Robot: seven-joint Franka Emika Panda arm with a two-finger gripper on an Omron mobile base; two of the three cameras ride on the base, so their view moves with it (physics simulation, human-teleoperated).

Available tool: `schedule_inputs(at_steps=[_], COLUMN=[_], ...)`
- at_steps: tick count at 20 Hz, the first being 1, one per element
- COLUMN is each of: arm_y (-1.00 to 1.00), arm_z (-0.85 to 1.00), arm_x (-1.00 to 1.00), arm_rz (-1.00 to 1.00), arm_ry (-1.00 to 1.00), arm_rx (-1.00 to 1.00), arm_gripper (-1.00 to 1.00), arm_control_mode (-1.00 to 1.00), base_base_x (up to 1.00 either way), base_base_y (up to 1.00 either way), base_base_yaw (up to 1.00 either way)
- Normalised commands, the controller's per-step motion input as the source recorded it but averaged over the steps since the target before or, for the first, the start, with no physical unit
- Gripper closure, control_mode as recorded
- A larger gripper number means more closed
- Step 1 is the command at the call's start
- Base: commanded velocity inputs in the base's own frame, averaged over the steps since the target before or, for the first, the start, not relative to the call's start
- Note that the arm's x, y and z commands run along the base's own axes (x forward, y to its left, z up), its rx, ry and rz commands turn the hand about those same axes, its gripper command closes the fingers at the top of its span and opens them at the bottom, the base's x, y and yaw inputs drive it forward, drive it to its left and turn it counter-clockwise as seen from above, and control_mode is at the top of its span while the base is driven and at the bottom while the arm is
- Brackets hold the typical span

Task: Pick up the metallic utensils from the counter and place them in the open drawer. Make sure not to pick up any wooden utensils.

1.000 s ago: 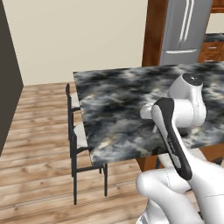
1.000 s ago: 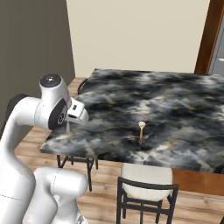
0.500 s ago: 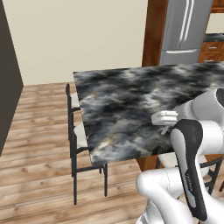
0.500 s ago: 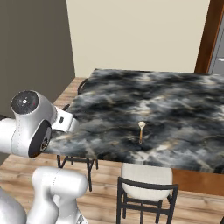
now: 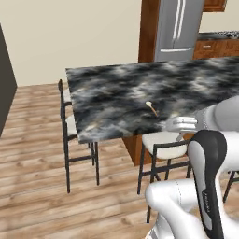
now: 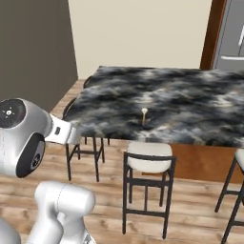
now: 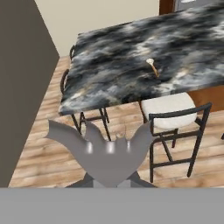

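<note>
While the hand (image 7: 109, 146) is clenched on nothing and held back over the floor, short of the bench (image 5: 121, 93), no pickup is under way. On the bench lies the wooden spoon (image 5: 151, 108), near the front edge above a stool (image 6: 147, 159); leave it there. Forks, cleaver and open drawer cannot be located.

1. One marbled counter (image 7: 118, 65), ahead of the jaws.
2. One tan wooden spoon (image 7: 152, 65) on it, ahead and somewhat right of the jaws.
3. No utensil at the jaws.
4. Two black stools with pale seats (image 6: 147, 159) along the counter's near side.
5. Two black chairs (image 5: 70, 128) at the counter's end, ahead and left.
6. One steel fridge (image 5: 177, 25), far beyond.
</note>
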Motion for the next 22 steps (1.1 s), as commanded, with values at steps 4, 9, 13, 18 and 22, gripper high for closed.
schedule_inputs(at_steps=[4, 9, 13, 18, 22], arm_y=[0.00, 0.00, 0.00, 0.00, 0.00], arm_z=[0.00, 0.00, 0.00, 0.00, 0.00], arm_x=[0.00, 0.00, 0.00, 0.00, 0.00], arm_rz=[0.00, 0.00, 0.00, 0.00, 0.00], arm_ry=[0.00, 0.00, 0.00, 0.00, 0.00], arm_rx=[0.00, 0.00, 0.00, 0.00, 0.00], arm_gripper=[1.00, 1.00, 1.00, 1.00, 1.00], arm_control_mode=[1.00, 1.00, 1.00, 1.00, 1.00], base_base_x=[-0.25, 0.03, 0.22, 0.74, 0.70], base_base_y=[-1.00, -1.00, -1.00, -0.79, -0.91], base_base_yaw=[-0.07, -0.03, 0.00, 0.00, 0.03])
